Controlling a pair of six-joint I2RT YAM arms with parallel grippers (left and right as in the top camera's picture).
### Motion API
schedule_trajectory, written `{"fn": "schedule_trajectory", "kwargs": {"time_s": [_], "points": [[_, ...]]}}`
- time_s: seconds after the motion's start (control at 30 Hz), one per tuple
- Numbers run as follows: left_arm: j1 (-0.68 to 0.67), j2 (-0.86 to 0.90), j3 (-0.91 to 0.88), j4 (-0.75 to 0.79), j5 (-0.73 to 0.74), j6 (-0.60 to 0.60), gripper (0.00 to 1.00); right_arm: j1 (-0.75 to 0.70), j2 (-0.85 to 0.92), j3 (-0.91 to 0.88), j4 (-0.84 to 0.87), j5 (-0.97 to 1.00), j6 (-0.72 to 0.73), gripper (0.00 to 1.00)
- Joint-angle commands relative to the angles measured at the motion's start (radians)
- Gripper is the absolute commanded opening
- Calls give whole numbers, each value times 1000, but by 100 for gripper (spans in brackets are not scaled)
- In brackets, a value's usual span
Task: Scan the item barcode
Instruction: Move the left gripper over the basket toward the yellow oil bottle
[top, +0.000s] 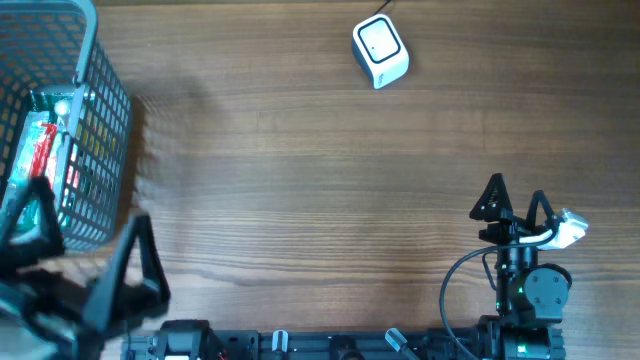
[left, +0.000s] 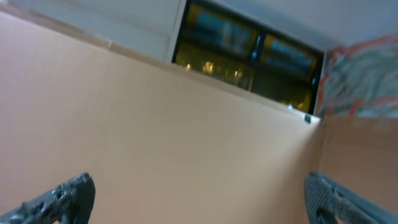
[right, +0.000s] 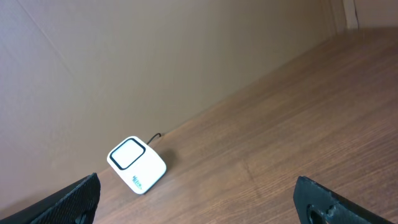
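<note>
Wooden table; items in basket indistinct

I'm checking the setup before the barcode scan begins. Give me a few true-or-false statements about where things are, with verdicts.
1. The white scanner stands on the table, outside the basket. True.
2. The right gripper holds an item. False: its jaws are open and empty.
3. Packaged items lie inside the basket. True.
4. The left gripper is shut on the scanner. False: it is open, near the basket, far from the scanner.
</note>
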Motion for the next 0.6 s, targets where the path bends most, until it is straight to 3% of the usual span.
{"fn": "schedule_trajectory", "kwargs": {"time_s": [0.0,0.23,0.57], "points": [[4,262,322,-277,20,104,100,-4,4,0,3,-17,-3,100],[4,657,685,-733,27,185,100,-4,4,0,3,-17,-4,100],[4,915,692,-758,27,184,100,-4,4,0,3,-17,-3,100]]}}
